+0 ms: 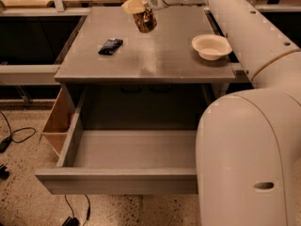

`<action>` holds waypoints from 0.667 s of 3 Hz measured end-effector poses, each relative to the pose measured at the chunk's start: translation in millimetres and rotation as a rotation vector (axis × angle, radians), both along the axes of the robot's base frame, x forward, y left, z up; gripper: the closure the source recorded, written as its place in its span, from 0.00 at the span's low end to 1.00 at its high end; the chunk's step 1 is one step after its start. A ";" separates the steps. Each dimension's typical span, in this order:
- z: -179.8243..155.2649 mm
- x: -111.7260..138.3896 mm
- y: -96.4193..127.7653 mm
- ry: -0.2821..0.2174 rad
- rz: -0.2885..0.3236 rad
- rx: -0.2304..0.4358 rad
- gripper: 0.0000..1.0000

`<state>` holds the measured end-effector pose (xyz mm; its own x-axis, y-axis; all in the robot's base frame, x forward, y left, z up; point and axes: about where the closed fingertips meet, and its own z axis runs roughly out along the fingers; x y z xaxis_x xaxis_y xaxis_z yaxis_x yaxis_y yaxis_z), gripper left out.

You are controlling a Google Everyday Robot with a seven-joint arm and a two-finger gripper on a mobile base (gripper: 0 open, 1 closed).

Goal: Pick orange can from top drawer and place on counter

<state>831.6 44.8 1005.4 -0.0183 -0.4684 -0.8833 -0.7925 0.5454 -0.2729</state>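
My gripper (138, 9) is over the far middle of the grey counter (155, 55), shut on the orange can (144, 20). The can hangs tilted from the pale fingers (133, 5), with its lower end well clear of the counter top. The top drawer (127, 154) stands pulled fully open below the counter front. Its grey inside shows nothing in the part I see; my arm hides its right end.
A flat black packet (110, 46) lies on the counter's left part. A white bowl (211, 46) sits at its right edge. A light wooden side panel (57, 121) stands left of the drawer. Cables (14, 135) lie on the speckled floor. My arm's body (249, 159) fills the right foreground.
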 end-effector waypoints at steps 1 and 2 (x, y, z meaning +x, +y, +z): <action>-7.0 29.9 -32.8 -0.042 -0.177 -0.001 1.00; -24.0 56.0 -55.5 -0.071 -0.328 0.017 1.00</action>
<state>887.6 -10.7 981.5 -0.1039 -0.4325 -0.8956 -0.5538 0.7731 -0.3091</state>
